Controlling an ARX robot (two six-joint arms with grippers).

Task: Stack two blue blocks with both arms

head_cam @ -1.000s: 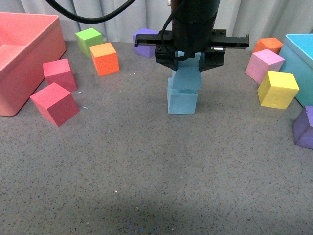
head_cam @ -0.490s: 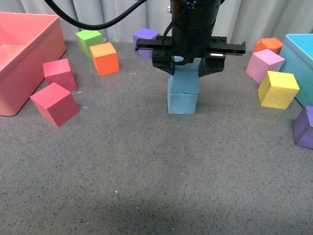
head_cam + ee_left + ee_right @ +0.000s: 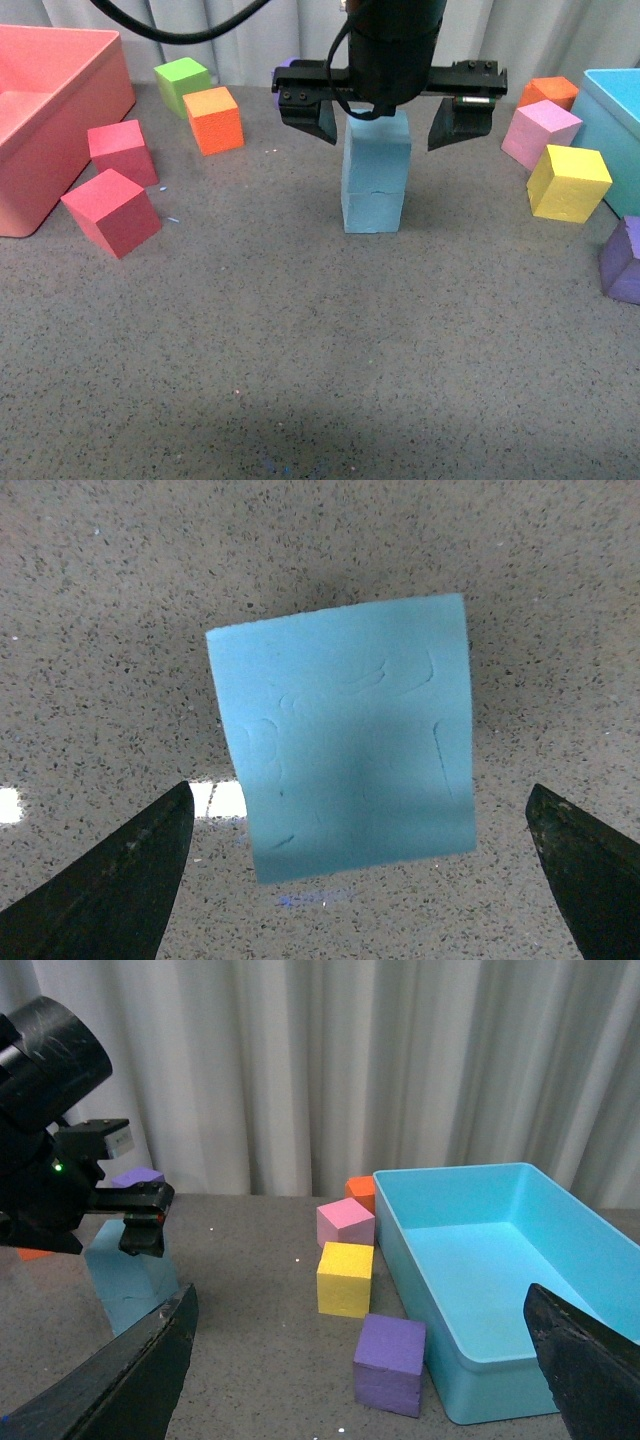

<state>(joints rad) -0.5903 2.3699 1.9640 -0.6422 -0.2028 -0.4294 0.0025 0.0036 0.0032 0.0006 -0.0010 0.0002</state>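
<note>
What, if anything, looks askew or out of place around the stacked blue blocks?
Little stands out. The top blue block sits fairly squarely on the bottom blue block, and the left gripper is open around it. The wrist view shows shallow dents in the foam top.

Even, soft overhead light in all three views, sharp focus on the speckled tabletop (image 3: 300, 340), faint broad shadow at the lower centre of the front view, small white glare patch at the left edge of the left wrist view, fingertips (image 3: 120, 1370) slightly blurred in the lower corners
</note>
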